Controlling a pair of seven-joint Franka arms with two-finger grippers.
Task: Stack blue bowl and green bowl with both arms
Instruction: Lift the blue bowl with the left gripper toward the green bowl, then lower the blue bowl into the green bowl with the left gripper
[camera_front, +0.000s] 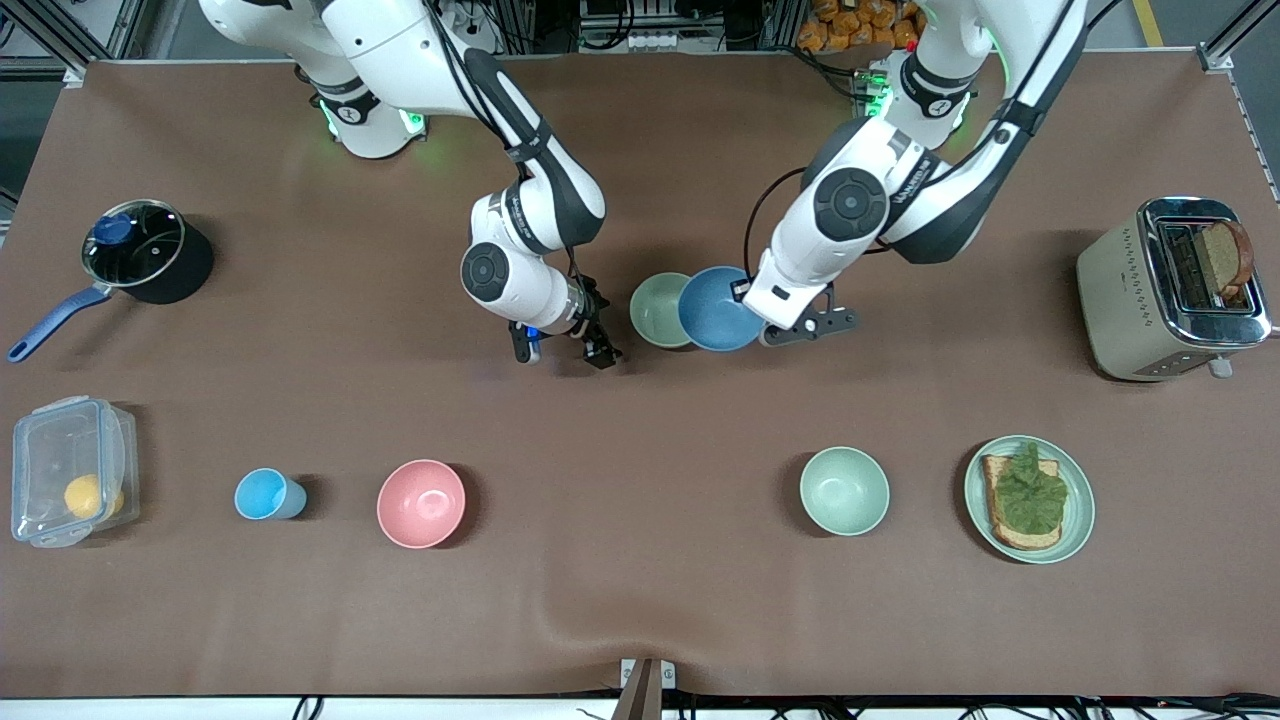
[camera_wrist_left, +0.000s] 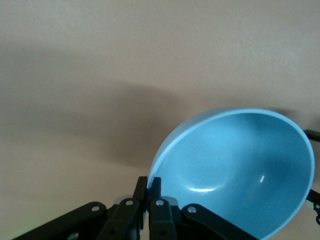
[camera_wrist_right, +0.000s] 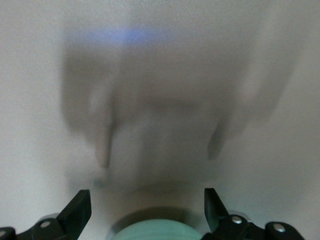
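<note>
The blue bowl (camera_front: 718, 310) is gripped by its rim in my left gripper (camera_front: 748, 292), which is shut on it and holds it tilted above the table, overlapping one edge of the green bowl (camera_front: 655, 308). In the left wrist view the fingers (camera_wrist_left: 156, 186) pinch the blue bowl's rim (camera_wrist_left: 240, 170). The green bowl stands on the table at the middle. My right gripper (camera_front: 562, 350) is open and empty, low beside the green bowl toward the right arm's end. In the right wrist view (camera_wrist_right: 146, 197) the green bowl's rim (camera_wrist_right: 152, 232) shows between the open fingers.
Nearer the front camera stand a clear container with a lemon (camera_front: 70, 470), a light-blue cup (camera_front: 262, 494), a pink bowl (camera_front: 421, 503), a mint-green bowl (camera_front: 844, 490) and a plate with toast (camera_front: 1075, 520). A pot (camera_front: 145, 250) and a toaster (camera_front: 1130, 290) stand at the table's ends.
</note>
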